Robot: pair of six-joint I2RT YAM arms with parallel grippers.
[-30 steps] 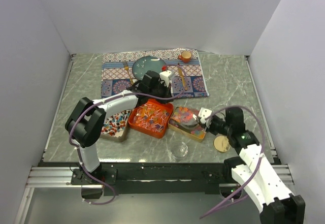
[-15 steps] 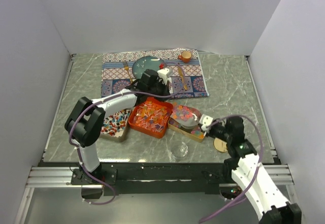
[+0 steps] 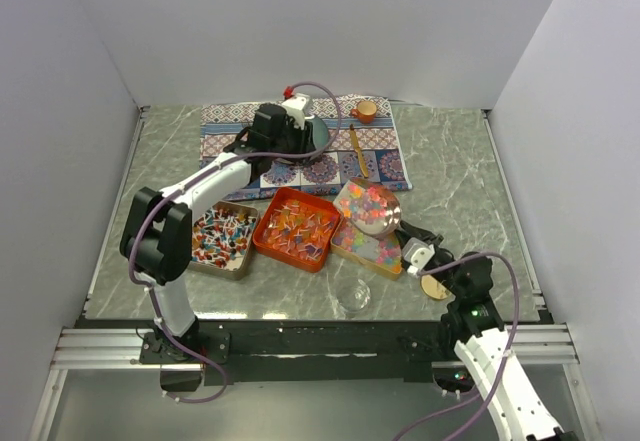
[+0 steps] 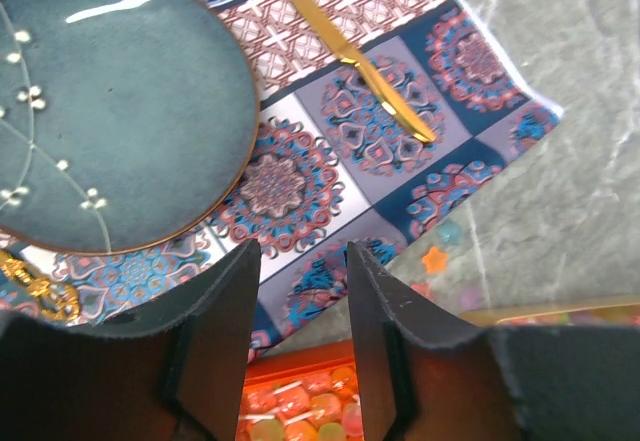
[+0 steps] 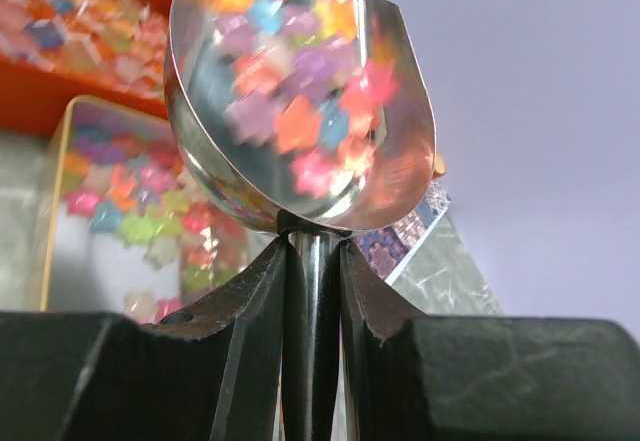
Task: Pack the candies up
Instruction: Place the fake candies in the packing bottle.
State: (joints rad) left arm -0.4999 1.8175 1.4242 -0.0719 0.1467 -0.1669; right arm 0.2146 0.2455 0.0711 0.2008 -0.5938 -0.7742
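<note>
My right gripper (image 3: pixel 408 244) is shut on the handle of the silver scoop (image 3: pixel 369 208), also clear in the right wrist view (image 5: pixel 300 91). It holds the bowl tilted up above the gold tray (image 3: pixel 343 246). The scoop is full of pastel star candies (image 5: pixel 300 121), and more lie in that tray (image 5: pixel 130 211). Orange-red candies (image 3: pixel 297 227) fill the orange tray. Red-white-blue candies (image 3: pixel 222 234) fill the left metal tray. My left gripper (image 3: pixel 272 139) is open and empty above the placemat (image 4: pixel 400 131), just beyond the orange tray (image 4: pixel 300 406).
A blue-green plate (image 4: pixel 110 111), a gold knife (image 4: pixel 350 56) and an orange cup (image 3: pixel 366 111) sit on the placemat. A clear glass jar (image 3: pixel 352 296) stands near the front edge, with a round wooden lid (image 3: pixel 435 286) to its right. A few loose star candies (image 4: pixel 435 259) lie on the table.
My right gripper has drawn back and lifted the scoop out of the gold tray, loaded with pastel candies. My left gripper has moved away from the orange tray toward the plate.
</note>
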